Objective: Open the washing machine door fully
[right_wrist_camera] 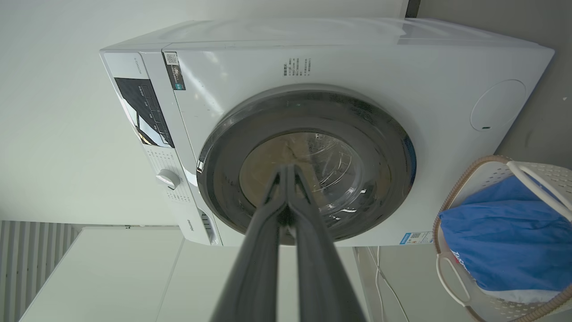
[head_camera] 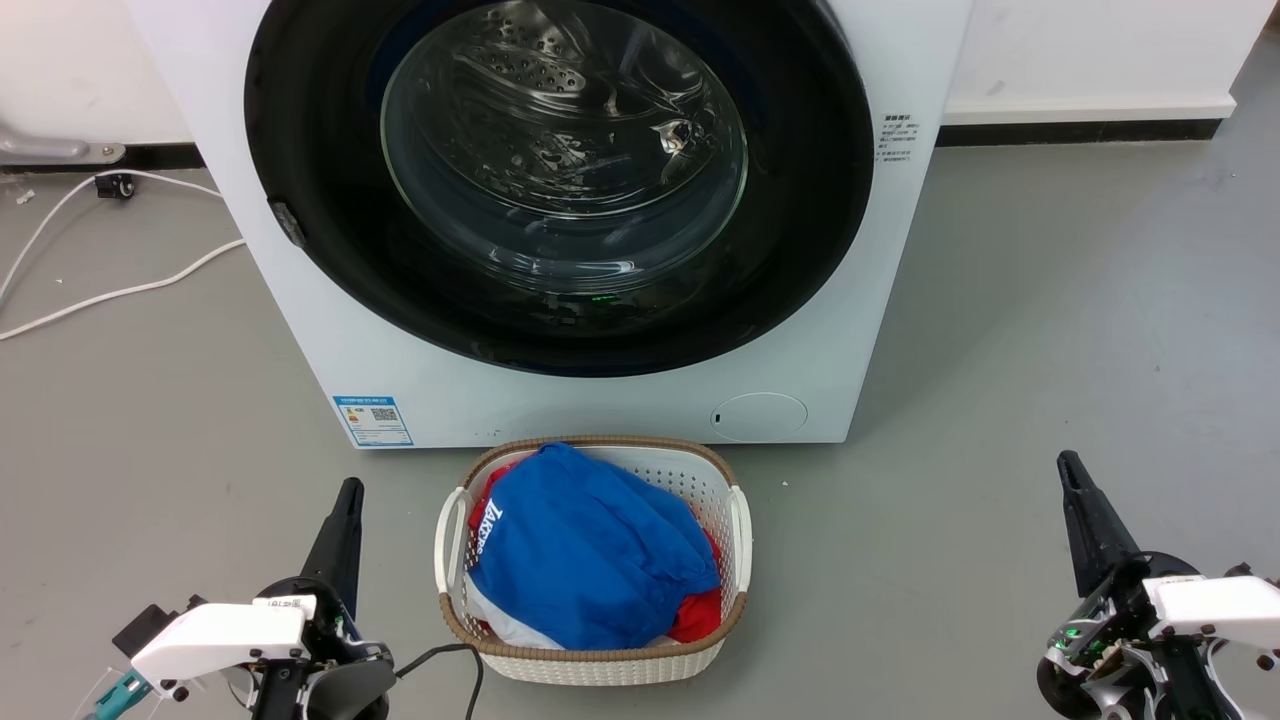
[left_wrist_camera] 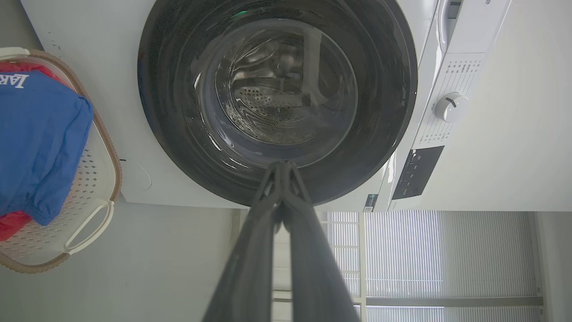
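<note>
A white front-loading washing machine (head_camera: pixel 600 405) stands on a grey floor (head_camera: pixel 1050 320), seen from above and in front. The washing machine door (head_camera: pixel 300 150), a large glossy black disc with a bulging clear glass window in its middle, lies closed flat against the machine's front. The perforated steel drum (head_camera: pixel 540 70) shows through the glass. Low on the front panel are a small blue label (head_camera: pixel 372 420) at the left and a round flap (head_camera: pixel 758 416) at the right.

Just in front of the machine sits a white laundry basket (head_camera: pixel 738 520) with a brown woven rim. It holds a blue garment (head_camera: pixel 590 560) lying on top of something red (head_camera: pixel 700 615).

The left gripper (head_camera: pixel 350 487) hovers low at the left of the basket, well apart from the door. Its two dark fingers are pressed together at the tips and hold nothing. The right gripper (head_camera: pixel 1068 460) hovers at the right of the basket, also well apart from the door, its fingers likewise closed tip to tip on nothing.

White cables (head_camera: pixel 100 290) trail over the floor at the machine's left. In the left wrist view, a round white dial (left_wrist_camera: pixel 451 106) sits on the machine's control panel.
</note>
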Tool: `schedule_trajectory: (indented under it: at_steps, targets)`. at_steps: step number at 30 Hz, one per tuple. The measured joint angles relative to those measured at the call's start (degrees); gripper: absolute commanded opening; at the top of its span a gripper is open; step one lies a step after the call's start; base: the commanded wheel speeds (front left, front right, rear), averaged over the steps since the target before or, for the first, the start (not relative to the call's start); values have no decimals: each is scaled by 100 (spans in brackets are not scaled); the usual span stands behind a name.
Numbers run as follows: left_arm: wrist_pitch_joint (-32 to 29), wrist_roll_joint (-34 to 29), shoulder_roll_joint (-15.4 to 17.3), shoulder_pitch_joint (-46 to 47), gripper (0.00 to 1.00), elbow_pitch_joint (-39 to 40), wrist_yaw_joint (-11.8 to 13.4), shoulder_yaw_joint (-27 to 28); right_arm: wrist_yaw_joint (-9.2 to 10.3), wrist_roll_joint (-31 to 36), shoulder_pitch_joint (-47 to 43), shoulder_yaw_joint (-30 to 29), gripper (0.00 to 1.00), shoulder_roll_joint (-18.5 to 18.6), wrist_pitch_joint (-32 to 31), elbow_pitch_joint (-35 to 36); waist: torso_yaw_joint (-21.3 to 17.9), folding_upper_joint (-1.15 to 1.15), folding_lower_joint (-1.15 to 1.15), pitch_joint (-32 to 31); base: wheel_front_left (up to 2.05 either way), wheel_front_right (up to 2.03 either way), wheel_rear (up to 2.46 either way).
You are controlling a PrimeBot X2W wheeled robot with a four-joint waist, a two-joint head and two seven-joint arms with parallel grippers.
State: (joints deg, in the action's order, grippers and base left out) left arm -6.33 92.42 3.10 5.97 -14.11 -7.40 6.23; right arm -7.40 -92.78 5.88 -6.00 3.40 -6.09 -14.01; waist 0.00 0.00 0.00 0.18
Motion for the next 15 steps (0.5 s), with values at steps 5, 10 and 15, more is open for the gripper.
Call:
schedule_trajectory:
  at_steps: [5,10,15]
  targets:
    - [0,0,-1,1,0,0,0,2,0,5,0,-3,0,-2,-1,0,0,0,0,0,0,0,0]
    - [-4,-1,-2,1,0,0,0,3,0,7,0,-7,0,-3,-2,-1,0,0,0,0,0,0,0]
    - [-4,-2,-3,1,0,0,0,4,0,7,1,-10,0,-5,-8,-1,0,0,0,0,0,0,0]
